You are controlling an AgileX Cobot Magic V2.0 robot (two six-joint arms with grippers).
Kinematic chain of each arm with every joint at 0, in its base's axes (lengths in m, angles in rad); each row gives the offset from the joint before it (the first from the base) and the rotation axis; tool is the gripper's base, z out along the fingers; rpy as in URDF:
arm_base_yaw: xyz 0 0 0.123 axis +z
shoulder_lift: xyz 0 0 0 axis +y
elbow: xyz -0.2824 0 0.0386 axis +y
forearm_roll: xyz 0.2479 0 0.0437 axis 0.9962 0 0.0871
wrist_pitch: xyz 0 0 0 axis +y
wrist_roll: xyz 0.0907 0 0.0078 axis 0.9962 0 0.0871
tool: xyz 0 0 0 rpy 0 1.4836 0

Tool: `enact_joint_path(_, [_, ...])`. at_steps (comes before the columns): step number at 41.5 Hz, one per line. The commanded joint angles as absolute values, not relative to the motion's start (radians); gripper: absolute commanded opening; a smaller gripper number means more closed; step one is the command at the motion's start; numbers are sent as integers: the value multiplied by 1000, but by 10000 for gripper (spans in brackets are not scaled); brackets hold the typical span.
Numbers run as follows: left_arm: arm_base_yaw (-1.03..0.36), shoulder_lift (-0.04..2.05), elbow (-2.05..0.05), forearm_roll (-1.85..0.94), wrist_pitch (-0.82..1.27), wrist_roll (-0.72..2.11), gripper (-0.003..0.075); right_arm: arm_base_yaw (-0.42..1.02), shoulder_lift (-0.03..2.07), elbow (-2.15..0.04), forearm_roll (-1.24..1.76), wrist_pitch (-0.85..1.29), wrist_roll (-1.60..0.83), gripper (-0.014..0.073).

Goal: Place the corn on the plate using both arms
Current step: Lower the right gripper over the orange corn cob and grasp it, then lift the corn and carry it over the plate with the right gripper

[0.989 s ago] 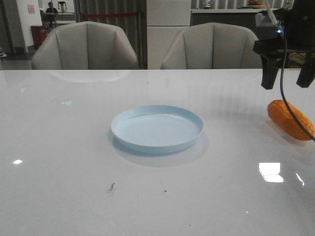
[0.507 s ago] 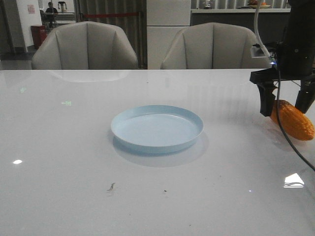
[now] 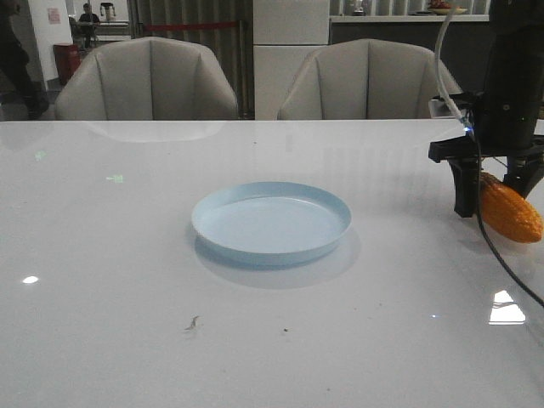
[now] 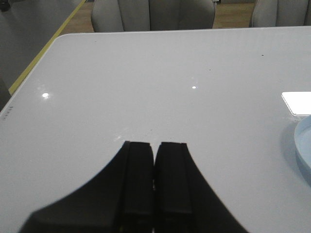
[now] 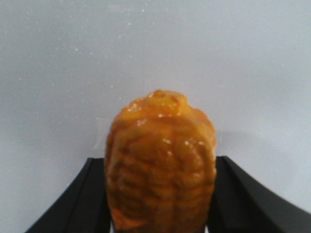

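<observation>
The orange corn (image 3: 510, 212) lies on the white table at the far right, to the right of the pale blue plate (image 3: 271, 221). My right gripper (image 3: 491, 202) is down at the table with its jaws closed on the corn, one finger on each side. In the right wrist view the corn (image 5: 160, 160) fills the gap between the two black fingers (image 5: 90, 194), and both fingers lie close against its sides. My left gripper (image 4: 155, 143) is shut and empty above bare table, with the plate's rim (image 4: 303, 150) off to its side. The left arm is out of the front view.
Two grey chairs (image 3: 146, 78) stand behind the table's far edge. The right arm's cable (image 3: 501, 255) trails down toward the front right. Small dark specks (image 3: 193, 323) lie on the table in front of the plate.
My right gripper has come down from above the corn to table level, and its jaws now grip the corn. The corn and plate have stayed in place.
</observation>
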State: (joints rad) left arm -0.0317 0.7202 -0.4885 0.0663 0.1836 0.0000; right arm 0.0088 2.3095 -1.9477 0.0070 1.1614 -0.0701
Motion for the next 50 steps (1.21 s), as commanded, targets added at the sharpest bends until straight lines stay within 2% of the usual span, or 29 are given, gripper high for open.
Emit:
enact_joint_path(1, [-29,714,-516,58,105,0,88,6,2238,-1989,0,1164,-69,76])
enact_joint_path(13, [-29,714,-516,58,105,0,88,49,2236,-2175,54,1211,-116,76])
enact_joint_path(21, [-29,714,-516,58,105,0,88,142,2236,-2304,158,1251,-162,76])
enact_joint_path(36, [-29,714,-516,58,117,0,88,379,2254,-2318,173,1239,-180,76])
enact_joint_path(50, [-29,714,-516,58,189,0,88,447,2311,-2318,179,1282,-179,76])
